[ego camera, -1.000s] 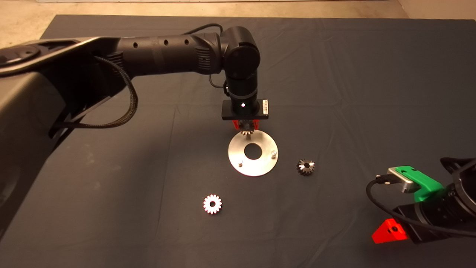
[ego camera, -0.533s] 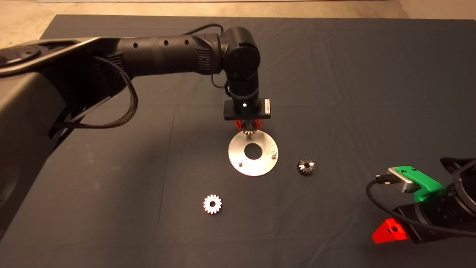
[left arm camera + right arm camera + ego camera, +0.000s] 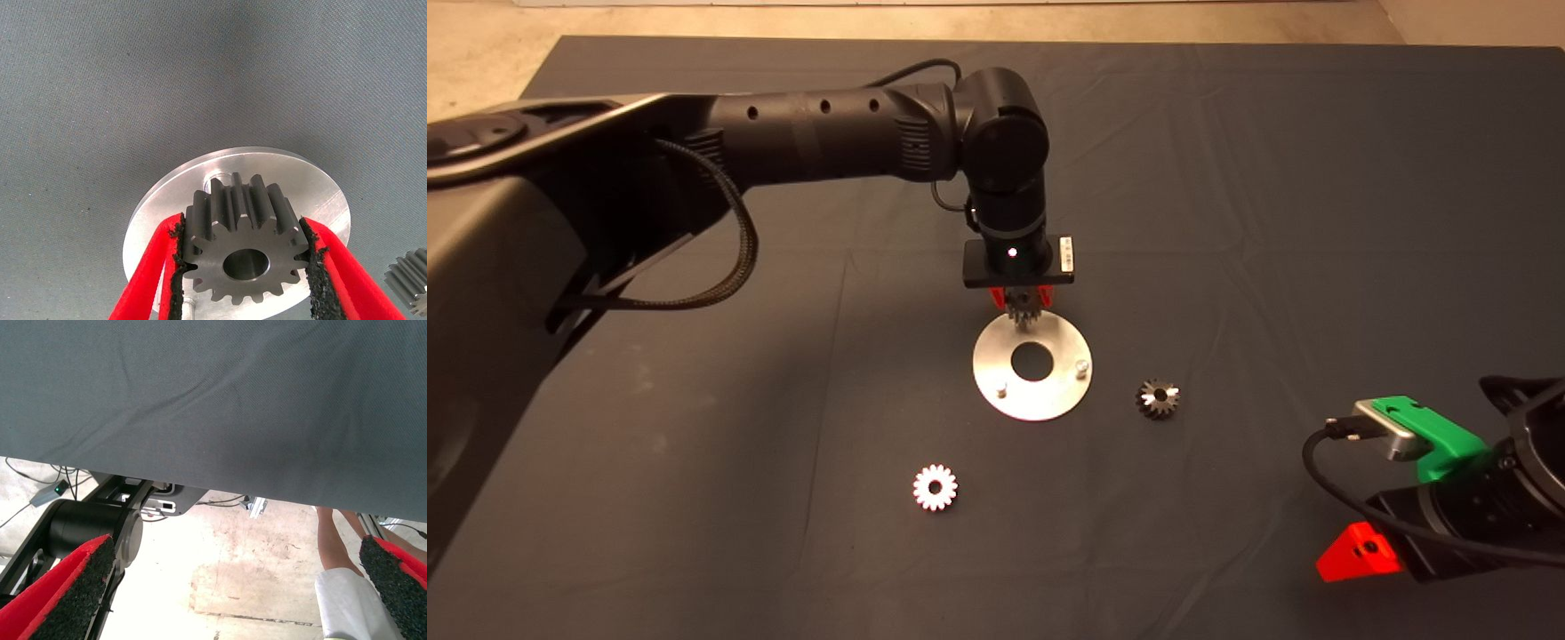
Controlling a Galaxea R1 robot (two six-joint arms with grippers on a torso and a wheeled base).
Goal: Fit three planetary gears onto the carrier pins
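My left gripper (image 3: 1021, 305) hangs over the far edge of the round metal disc (image 3: 1049, 397) and is shut on one planetary gear (image 3: 1021, 314). In the left wrist view that gear (image 3: 233, 213) sits clamped between the two black pads, just above the disc (image 3: 313, 187), with one carrier pin (image 3: 217, 183) right behind it. Two more carrier pins (image 3: 1002, 388) (image 3: 1082, 364) stand bare on the disc's near side. A bright gear (image 3: 935, 487) lies flat on the mat at the front left. A darker gear (image 3: 1158, 398) lies to the right of the disc.
My right gripper (image 3: 1356, 551) waits at the lower right edge, fingers spread wide (image 3: 233, 587). Its wrist view shows the mat's edge (image 3: 200, 480), the floor and a person's leg (image 3: 333, 540). The dark mat (image 3: 694, 427) covers the table.
The left gripper has shifted slightly to the right with the gear still in it, staying over the disc's far edge. Nothing else has moved.
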